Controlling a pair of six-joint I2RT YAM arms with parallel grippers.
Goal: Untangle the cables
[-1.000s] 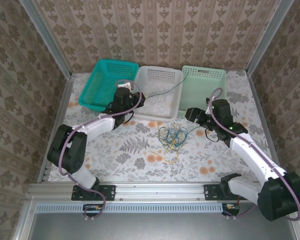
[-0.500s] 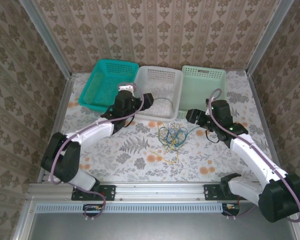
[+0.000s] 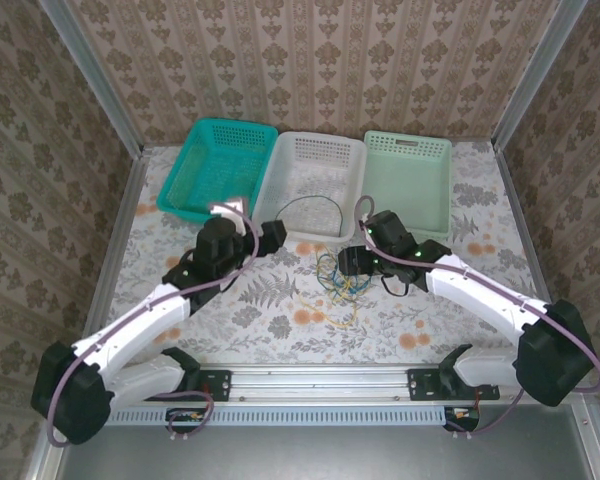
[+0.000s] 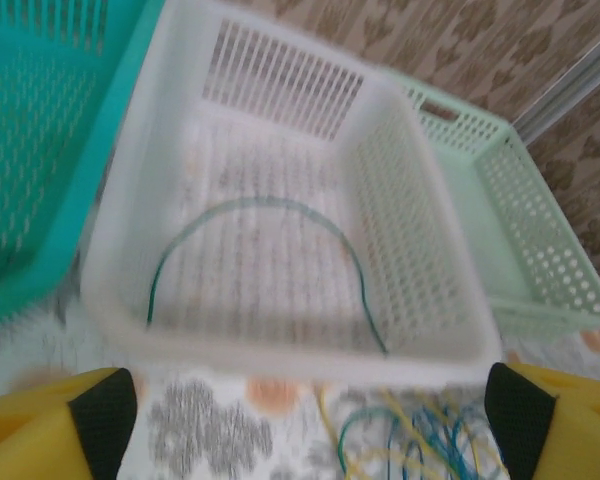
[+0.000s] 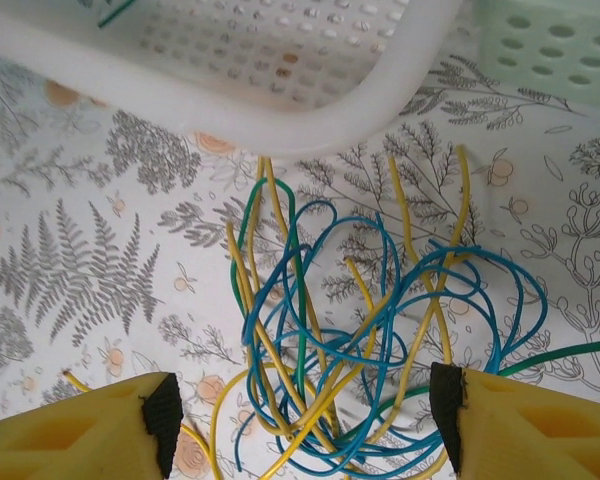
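No text, label, brand, number or sign can be read in any view; the bench (image 3: pixel 280 305) cover carries only a printed fern-and-flower pattern; the wallpaper (image 3: pixel 330 60) carries only a repeating ornament.

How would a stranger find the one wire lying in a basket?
At the table's far side, the white basket sits between a teal basket and a pale green basket. A single green cable arches across its floor, alone, unlike the yellow, blue and green tangle outside it.
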